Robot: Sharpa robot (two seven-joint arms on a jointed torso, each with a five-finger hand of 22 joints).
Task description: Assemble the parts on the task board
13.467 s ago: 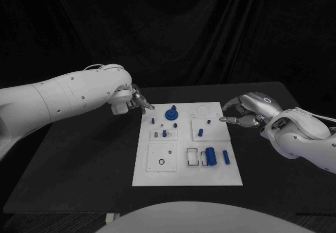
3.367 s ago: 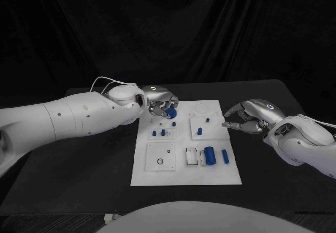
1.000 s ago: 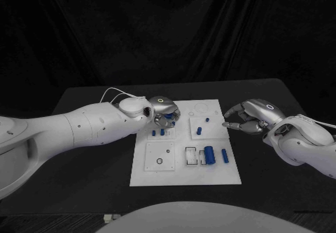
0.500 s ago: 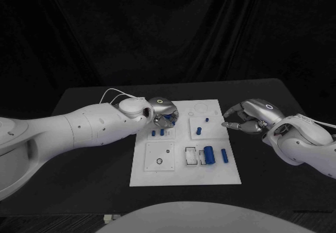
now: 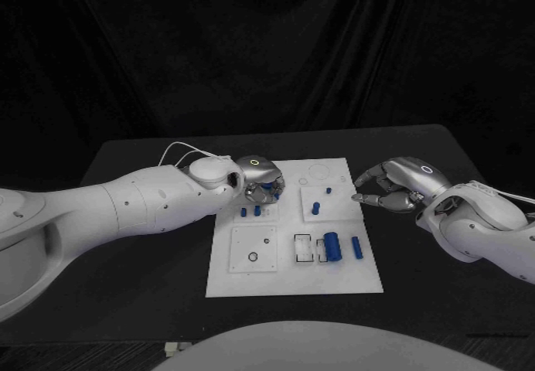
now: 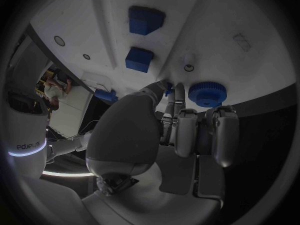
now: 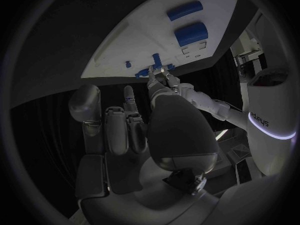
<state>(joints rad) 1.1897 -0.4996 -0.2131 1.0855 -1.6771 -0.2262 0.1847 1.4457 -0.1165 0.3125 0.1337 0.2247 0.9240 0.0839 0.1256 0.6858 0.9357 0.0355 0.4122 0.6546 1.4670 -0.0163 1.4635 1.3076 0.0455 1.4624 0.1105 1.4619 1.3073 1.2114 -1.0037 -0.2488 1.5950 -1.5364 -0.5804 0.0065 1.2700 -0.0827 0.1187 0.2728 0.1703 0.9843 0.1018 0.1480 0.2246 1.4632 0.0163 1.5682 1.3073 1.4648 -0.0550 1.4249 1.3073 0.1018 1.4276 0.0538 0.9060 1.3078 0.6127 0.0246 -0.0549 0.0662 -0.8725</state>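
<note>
white task board (image 5: 292,278), blue parts (image 5: 332,246), black table (image 5: 145,255).

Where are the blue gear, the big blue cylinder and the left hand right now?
blue gear (image 6: 209,92), left wrist view, on its round top.
big blue cylinder (image 5: 331,246), head view, on its middle.
left hand (image 5: 261,174), head view, on the silver back of the hand.

Dim scene against black: the white task board (image 5: 297,272) and arms stand brightest, shadows soft, wrist views bending straight edges toward their dark rims.
</note>
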